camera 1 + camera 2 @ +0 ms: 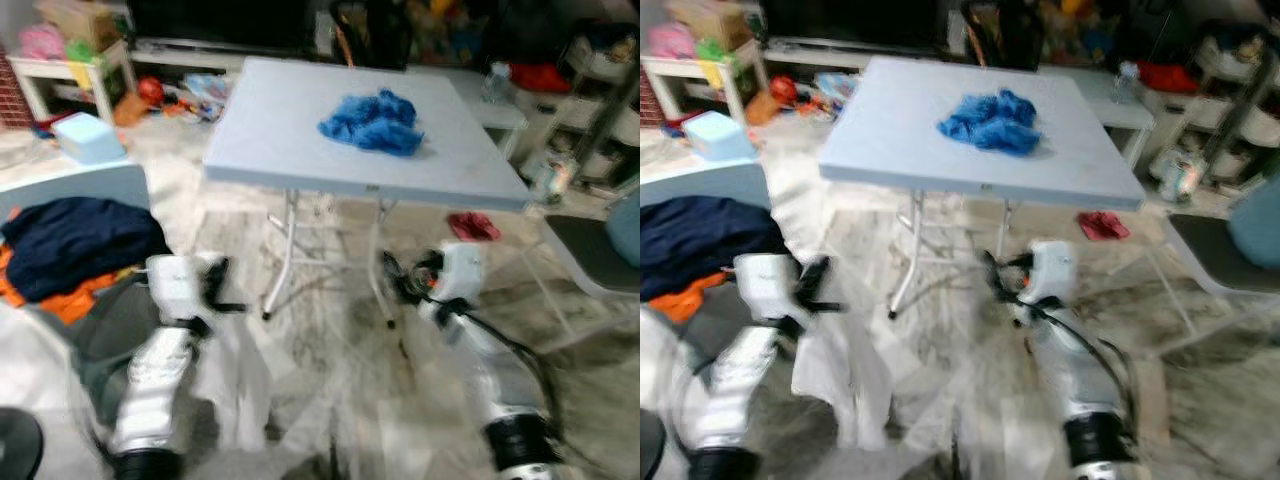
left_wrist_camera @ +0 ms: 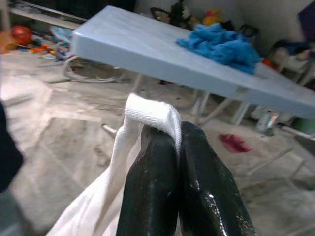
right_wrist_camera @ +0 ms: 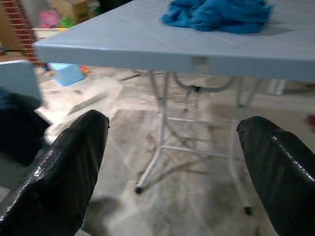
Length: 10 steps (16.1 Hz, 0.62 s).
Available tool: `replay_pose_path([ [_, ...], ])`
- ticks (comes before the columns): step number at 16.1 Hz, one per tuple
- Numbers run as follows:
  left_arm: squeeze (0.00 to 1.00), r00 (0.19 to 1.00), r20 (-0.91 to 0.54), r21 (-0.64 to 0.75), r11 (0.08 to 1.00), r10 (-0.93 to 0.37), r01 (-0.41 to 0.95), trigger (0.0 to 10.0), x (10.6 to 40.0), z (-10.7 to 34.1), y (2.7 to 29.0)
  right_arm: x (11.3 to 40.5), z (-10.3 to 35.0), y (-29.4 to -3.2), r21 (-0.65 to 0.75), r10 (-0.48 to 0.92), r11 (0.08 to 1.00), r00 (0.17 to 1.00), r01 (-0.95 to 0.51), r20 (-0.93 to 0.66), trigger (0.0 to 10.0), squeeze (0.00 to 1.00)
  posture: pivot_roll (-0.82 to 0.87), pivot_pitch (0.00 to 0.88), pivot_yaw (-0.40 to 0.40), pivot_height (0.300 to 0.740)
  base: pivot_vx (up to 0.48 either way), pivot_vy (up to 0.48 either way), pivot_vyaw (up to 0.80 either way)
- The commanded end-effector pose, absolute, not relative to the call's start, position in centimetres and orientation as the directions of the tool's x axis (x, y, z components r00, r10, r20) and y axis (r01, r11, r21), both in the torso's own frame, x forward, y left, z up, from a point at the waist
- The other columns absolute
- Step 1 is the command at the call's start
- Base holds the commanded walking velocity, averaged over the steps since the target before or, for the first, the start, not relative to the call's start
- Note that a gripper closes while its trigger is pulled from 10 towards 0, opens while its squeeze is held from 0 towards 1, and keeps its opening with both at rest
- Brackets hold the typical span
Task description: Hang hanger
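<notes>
While both silver arms hang low in front of the robot, the left gripper has its two glossy black fingers pressed together on a white garment, whose ribbed, folded hem loops over the fingertips. From there the thin white cloth drapes down toward the marbled grey floor beside the left arm. The right gripper is held with its rounded black fingers wide apart and nothing between them, pointing at the thin white metal legs under the folding table.

That table is square, pale grey-blue and smooth-topped, and a crumpled blue cloth (soft and fuzzy-looking) lies on it near the middle. To the robot's left, a heap of dark navy clothing with orange fabric beneath it rests on a low grey surface. A small light-blue box sits beyond the heap. A red rag lies on the floor past the table's right edge. No hanger can be made out in these blurred views.
</notes>
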<state>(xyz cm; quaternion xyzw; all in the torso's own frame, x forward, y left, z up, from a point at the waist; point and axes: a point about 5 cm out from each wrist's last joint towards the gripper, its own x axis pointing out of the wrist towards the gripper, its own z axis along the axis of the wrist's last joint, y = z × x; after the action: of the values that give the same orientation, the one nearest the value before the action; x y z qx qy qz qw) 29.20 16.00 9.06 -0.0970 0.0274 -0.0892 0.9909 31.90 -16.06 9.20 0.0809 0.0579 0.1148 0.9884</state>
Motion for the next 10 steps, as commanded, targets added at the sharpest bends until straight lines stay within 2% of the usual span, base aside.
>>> replay_pose_path([
  [1,0.0,0.985,-0.011,-0.177,0.97,-0.172,0.168,10.0,29.39,9.65,16.67,32.18,9.67,-15.55,0.172,0.246,0.958,0.966,-0.23,-0.08,10.0,0.0,-0.05,0.0,-0.103,0.74,0.281,0.0,0.0],
  [3,0.0,0.985,-0.014,-0.178,0.97,-0.173,0.168,10.0,29.39,9.6,16.7,32.2,9.63,-15.5,0.172,0.248,0.958,0.965,-0.231,-0.082,10.0,0.0,-0.05,0.0,-0.105,0.74,0.279,0.0,0.0],
  [10,0.0,0.985,-0.017,-0.18,0.969,-0.174,0.168,10.0,29.36,9.53,16.67,32.11,9.48,-15.46,0.173,0.247,0.958,0.965,-0.229,-0.086,10.0,0.0,-0.05,0.0,-0.103,0.74,0.299,0.367,-0.56],
])
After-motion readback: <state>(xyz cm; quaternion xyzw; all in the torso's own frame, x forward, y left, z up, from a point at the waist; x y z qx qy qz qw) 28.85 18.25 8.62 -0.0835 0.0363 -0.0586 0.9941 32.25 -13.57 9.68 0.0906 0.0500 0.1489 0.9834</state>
